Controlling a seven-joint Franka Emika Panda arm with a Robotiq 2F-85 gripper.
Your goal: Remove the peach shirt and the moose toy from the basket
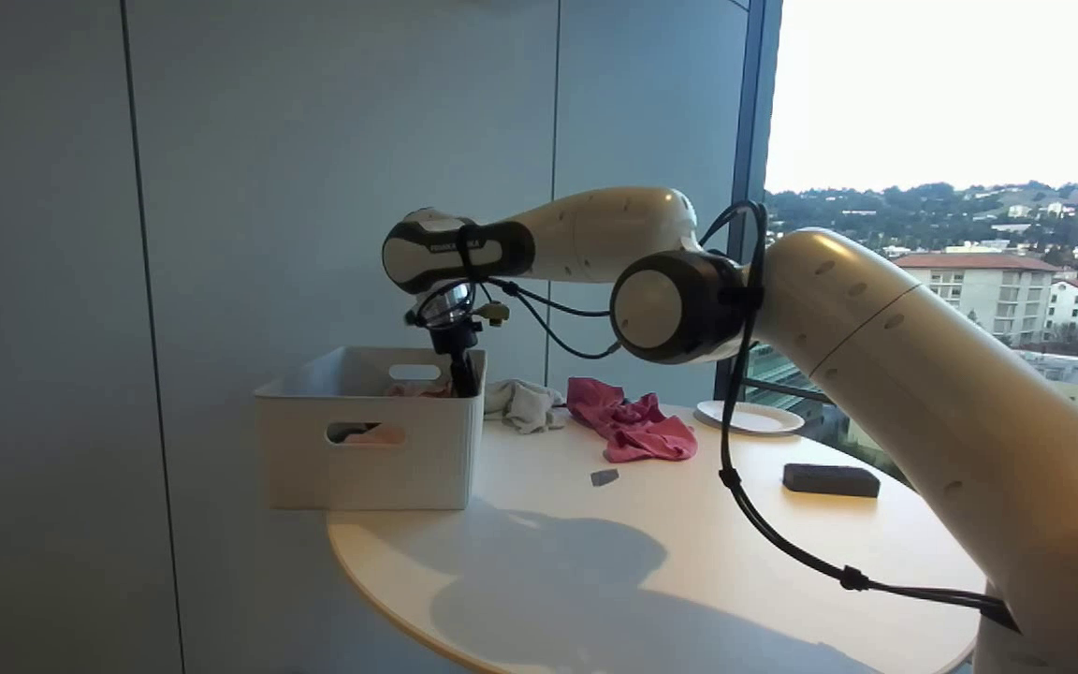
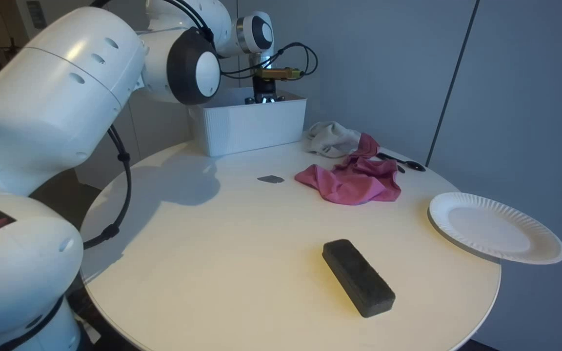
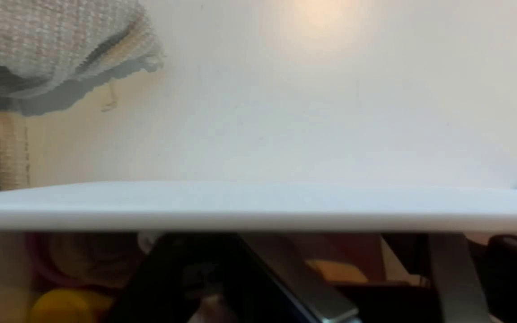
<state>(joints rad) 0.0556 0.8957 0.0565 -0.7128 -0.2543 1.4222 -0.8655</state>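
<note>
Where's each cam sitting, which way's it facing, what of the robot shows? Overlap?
An exterior view: beside the table, facing basket and wall, window at picture right; arm and gripper show.
An exterior view: tableside, angled down past dark block toward basket; arm at picture left, gripper partly hidden.
Wrist view: at the arm's end, looking down across the basket's rim; dark shapes below, possibly gripper.
Both exterior views share basket, pink cloth.
</note>
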